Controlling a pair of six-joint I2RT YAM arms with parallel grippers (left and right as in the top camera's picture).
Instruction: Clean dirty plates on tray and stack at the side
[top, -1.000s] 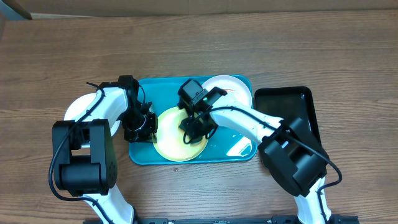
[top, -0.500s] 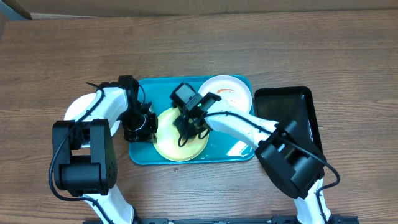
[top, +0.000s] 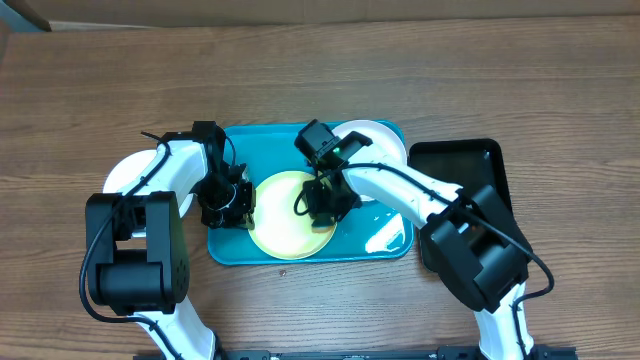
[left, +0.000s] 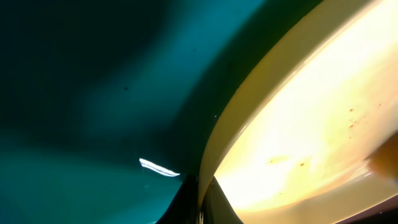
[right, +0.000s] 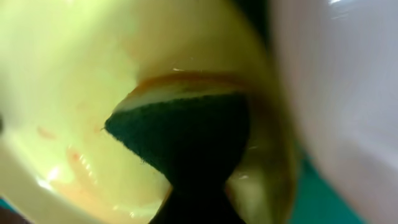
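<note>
1. Hard to tell the right gripper (right: 191, 202) from the sponge (right: 183, 134) in the wrist view: dark fingers merge into the dark green pad, pinched tight on it at 6 o'clock.
2. Lies with its green face up on the right part of the yellow-green plate (top: 280, 220); blurred orange smears at 8 o'clock of the pad.
3. The left gripper (top: 228, 205) is shut: only a dark sliver at the bottom edge of its wrist view, against the plate's rim.
4. Reaches that plate from 9 o'clock with the left arm, from 2 o'clock with the right, both wrists turned down.
5. Seen overhead:
   - the teal tray (top: 350, 248), whole, with the yellow-green plate left of its centre;
   - a white plate (top: 378, 140) at the tray's 1 o'clock, partly under the right arm;
   - another white plate (top: 112, 185) off the tray at 9 o'clock, mostly covered by the left arm;
   - a black tray (top: 470, 165) at 3 o'clock.
6. Seen in the left wrist view only: fine brown specks on the plate.
</note>
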